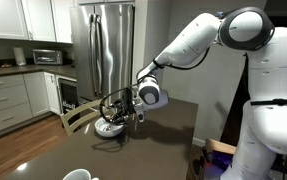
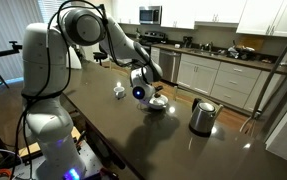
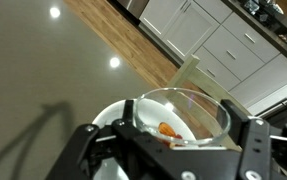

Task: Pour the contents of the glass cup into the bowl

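One hand (image 3: pixel 188 138) tight around glass cup (image 3: pixel 208 113)

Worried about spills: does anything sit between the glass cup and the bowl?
Nothing visible does. In the wrist view the pincer holds the glass cup right over the bowl, the brownish bit inside the glass.

Colours noted: glass cup (image 3: pixel 198 108) clear; contents (image 3: pixel 168 130) orange-brown; bowl (image 3: pixel 110 118) white; table (image 3: pixel 33 60) dark grey-brown.

The dark table (image 2: pixel 133 140) carries the bowl (image 2: pixel 159 104), a jug (image 2: pixel 202 116) (silver, handled) and a white mug (image 2: pixel 119 90).
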Controlling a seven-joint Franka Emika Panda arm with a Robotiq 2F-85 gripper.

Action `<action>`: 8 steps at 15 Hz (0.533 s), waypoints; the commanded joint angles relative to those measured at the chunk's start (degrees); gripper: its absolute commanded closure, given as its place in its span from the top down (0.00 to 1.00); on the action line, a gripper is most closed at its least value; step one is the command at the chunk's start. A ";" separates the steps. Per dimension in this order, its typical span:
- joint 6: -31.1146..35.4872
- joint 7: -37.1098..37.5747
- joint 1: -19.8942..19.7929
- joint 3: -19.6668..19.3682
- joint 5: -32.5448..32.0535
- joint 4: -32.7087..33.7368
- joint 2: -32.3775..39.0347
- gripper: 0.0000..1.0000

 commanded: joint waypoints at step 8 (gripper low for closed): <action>0.48 -6.34 -0.12 -0.26 1.99 0.86 -0.16 0.59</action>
